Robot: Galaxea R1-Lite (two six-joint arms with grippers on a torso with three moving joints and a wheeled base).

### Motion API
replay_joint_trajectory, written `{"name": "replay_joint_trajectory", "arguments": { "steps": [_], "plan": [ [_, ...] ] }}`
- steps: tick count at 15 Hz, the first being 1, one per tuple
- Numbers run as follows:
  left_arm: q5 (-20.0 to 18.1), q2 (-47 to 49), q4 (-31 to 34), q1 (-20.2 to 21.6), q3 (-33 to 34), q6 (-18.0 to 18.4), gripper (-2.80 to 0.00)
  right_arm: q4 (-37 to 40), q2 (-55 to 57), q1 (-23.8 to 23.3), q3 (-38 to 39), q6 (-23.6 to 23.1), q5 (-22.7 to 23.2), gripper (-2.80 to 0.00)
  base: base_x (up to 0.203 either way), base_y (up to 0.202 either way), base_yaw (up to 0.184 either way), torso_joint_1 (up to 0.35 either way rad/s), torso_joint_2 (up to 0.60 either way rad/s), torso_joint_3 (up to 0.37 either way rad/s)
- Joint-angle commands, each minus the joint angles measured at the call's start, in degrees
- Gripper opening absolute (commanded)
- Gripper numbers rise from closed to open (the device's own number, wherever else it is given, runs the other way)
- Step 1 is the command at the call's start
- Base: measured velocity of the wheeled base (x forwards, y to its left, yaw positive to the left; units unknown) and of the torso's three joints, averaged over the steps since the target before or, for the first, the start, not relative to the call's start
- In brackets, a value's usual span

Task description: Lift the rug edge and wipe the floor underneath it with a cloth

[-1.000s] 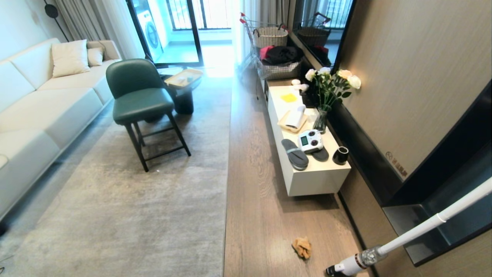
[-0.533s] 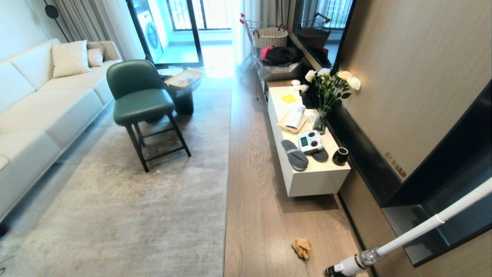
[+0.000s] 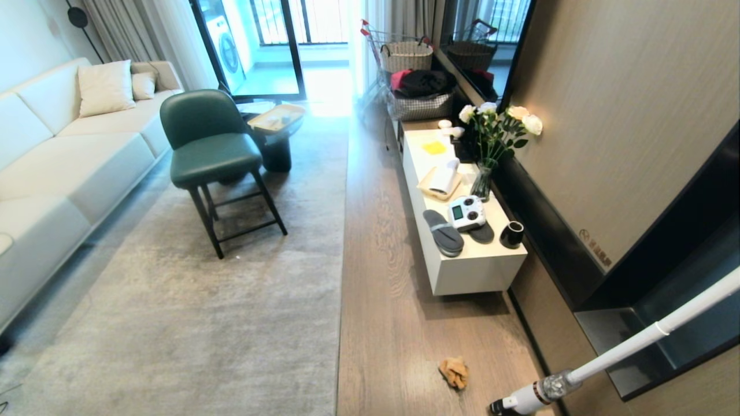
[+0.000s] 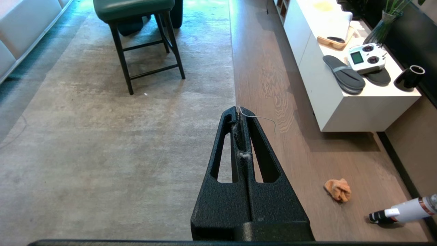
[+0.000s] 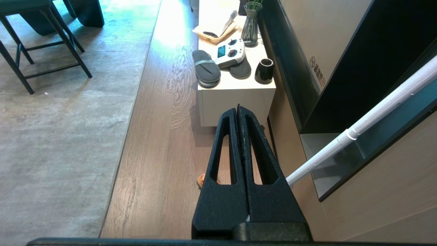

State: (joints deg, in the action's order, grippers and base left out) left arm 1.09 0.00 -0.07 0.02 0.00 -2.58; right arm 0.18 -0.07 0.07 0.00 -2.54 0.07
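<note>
We find both grippers pressed closed and empty, the cloth [image 3: 454, 371] lying crumpled ahead of the right gripper [image 5: 238, 111], nearer it than the left gripper [image 4: 239, 112]

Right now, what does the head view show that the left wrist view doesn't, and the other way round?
Only the head view shows the laundry baskets and the white flowers. Only the left wrist view shows the left gripper, shut, with a stray thread at its tip. Both show the cloth crumpled on the floor, the flat rug edge, the green chair, the grey slippers on the white cabinet and the vacuum.
</note>
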Motion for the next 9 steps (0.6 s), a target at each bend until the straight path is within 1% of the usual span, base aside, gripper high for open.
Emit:
{"name": "replay_joint_trajectory", "arguments": {
  "steps": [1,8,9],
  "plan": [
    [0.0,0.0,0.0,0.0,0.0,-0.1,-2.8,0.1,0.1,0.0,0.0,-0.2,0.0,-2.8,0.0,0.0,0.0,0.0,0.0,0.0],
    [0.0,0.0,0.0,0.0,0.0,-0.1,-2.8,0.0,0.1,0.0,0.0,0.6,-0.1,-2.8,0.0,0.0,0.0,0.0,0.0,0.0],
    [0.0,0.0,0.0,0.1,0.0,-0.1,-2.8,0.1,0.1,0.0,-0.1,1.4,-0.1,-2.8,0.0,0.0,0.0,0.0,0.0,0.0]
  ]
}}
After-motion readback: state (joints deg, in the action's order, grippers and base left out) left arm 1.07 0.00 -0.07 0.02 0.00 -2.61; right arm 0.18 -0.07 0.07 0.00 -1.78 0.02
